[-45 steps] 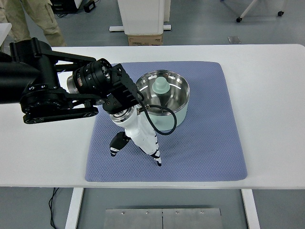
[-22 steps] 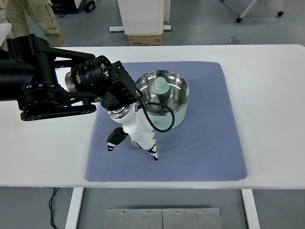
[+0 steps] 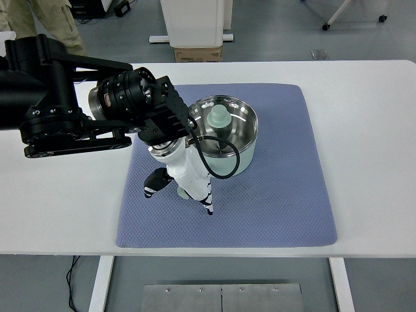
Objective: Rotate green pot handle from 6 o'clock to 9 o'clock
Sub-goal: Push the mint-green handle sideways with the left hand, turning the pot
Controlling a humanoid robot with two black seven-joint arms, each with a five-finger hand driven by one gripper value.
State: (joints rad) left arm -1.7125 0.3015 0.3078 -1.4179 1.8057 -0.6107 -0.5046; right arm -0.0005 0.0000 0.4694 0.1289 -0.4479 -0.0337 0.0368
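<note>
A: Left hand (image 3: 185, 185) is the only one you have in the picture; its arm (image 3: 71, 110) comes in from the left edge, and the right one does not show. Its white fingers (image 3: 203, 195) point down toward the near edge of the mat, the thumb (image 3: 155, 184) stands off to the left, and they hold nothing that I can see.

B: And where is the pot for you?

A: The pot (image 3: 224, 133) sits on the far middle part of the blue mat (image 3: 279, 195), on the white table (image 3: 370, 130). It lies just behind the hand and a little to the right, so the wrist is close against its near-left wall. I cannot tell if they touch.

B: The handle?

A: You will not see it clearly. I judge it runs from the near wall toward you, under the palm, so its long axis is almost along the fingers. To bring it to nine o'clock you must sweep it to the left.

B: How will it feel?

A: The pot is round, shiny steel inside, pale green outside, with a pale green knob (image 3: 219, 117) in the middle. The mat is soft and quilted, so I think the pot may drag instead of turn cleanly.
</note>
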